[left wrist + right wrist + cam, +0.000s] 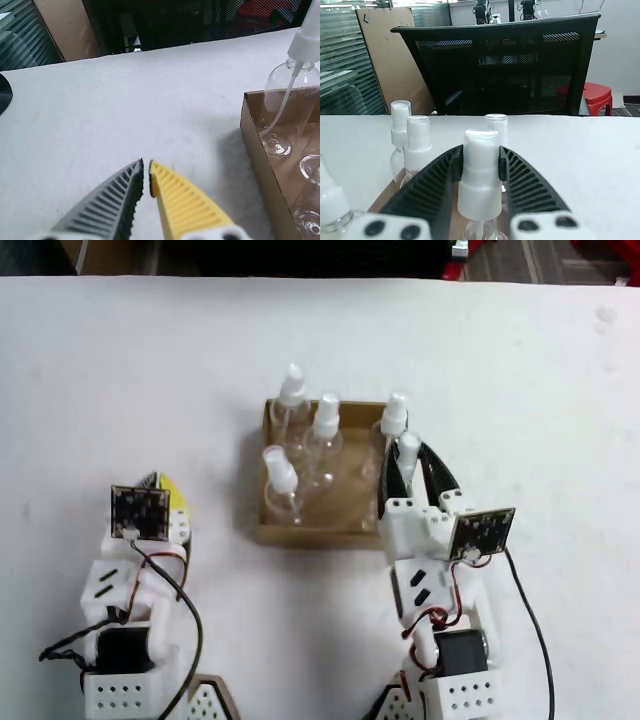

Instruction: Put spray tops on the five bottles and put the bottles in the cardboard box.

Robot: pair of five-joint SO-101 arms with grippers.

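No writing, label, number or sign can be read on the bottles (pixel 322 440), the cardboard box (pixel 310 533) or the white table (pixel 130 370).

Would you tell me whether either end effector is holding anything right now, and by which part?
The right end effector grips a clear plastic bottle by its white spray top; the left end effector holds nothing.

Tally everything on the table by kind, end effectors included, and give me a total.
Bottles with spray tops: 5
Cardboard box: 1
End effectors: 2 (left end effector, right end effector)
Total: 8
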